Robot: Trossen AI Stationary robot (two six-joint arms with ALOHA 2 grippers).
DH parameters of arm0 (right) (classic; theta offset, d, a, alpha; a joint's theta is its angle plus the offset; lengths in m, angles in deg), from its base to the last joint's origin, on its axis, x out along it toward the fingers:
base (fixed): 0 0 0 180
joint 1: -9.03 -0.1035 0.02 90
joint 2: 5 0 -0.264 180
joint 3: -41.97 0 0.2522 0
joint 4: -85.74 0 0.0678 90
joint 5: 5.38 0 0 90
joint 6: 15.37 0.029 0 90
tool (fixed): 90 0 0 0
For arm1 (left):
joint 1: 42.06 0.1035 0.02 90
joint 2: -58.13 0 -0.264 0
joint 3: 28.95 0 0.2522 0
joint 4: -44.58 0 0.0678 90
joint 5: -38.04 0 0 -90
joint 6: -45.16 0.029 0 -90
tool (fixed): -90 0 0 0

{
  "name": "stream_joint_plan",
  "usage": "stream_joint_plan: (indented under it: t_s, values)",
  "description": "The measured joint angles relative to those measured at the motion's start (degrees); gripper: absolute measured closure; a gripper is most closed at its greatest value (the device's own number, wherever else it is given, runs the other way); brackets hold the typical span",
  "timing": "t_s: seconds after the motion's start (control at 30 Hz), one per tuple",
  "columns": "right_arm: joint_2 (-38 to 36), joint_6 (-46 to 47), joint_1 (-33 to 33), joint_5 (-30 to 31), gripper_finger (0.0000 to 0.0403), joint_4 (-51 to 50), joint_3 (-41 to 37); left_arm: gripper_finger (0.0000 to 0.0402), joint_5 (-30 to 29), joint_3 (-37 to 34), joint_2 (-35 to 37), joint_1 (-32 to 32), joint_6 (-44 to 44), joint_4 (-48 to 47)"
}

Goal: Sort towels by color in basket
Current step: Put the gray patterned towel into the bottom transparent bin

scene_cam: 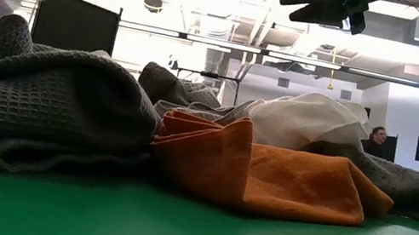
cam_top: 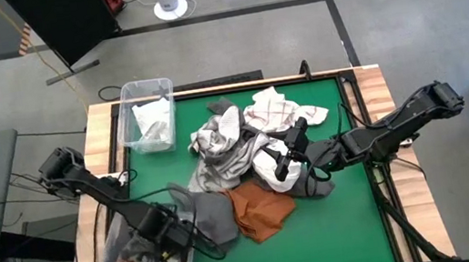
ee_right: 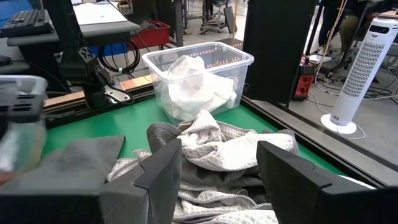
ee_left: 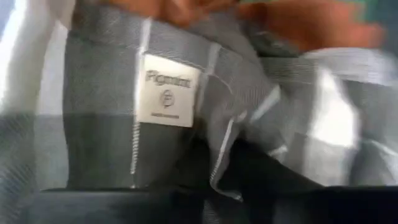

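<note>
"Figmint" reads the white label (ee_left: 163, 90) on grey checked towel (ee_left: 249, 124).

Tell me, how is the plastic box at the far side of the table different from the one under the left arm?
The far plastic box holds white cloth; the near plastic box holds grey and orange cloth.
The far plastic box stands alone, with no arm near it; the left gripper reaches into the near plastic box.
The far plastic box sits squarely along the table's left edge; the near plastic box looks turned at an angle.
Both are clear and see-through.
</note>
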Motion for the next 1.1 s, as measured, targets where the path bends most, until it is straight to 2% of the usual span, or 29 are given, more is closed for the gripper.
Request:
stream_joint_plan:
  t_s: [0.2,0.33,0.47,0.67,0.83,0.93,1.1]
  values:
    - [0.0,0.0,0.0,0.0,0.0168,0.0,0.0,0.0253,-0.9,1.2,0.1,-1.3,-0.3,0.3]
    - [0.0,0.0,0.0,0.0,0.0168,0.0,0.0,0.023,1.4,1.7,0.2,-1.0,-3.3,-0.7]
    - [0.0,0.0,0.0,0.0,0.0168,0.0,0.0,0.0226,3.7,4.9,0.3,-0.1,-5.1,-5.0]
    - [0.0,0.0,0.0,0.0,0.0168,0.2,0.0,0.0226,3.1,11.2,0.3,0.1,-2.7,-13.5]
    - [0.0,0.0,0.0,0.0,0.0168,0.2,0.0,0.0226,2.8,16.6,0.3,0.1,-2.4,-14.4]
    - [0.0,0.0,0.0,0.0,0.0168,0.2,0.0,0.0226,0.3,17.8,0.4,-0.5,-2.3,-15.3]
    - [0.0,0.0,0.0,0.0,0.0168,0.0,0.0,0.0226,0.0,17.6,0.1,0.1,-1.6,-27.4]
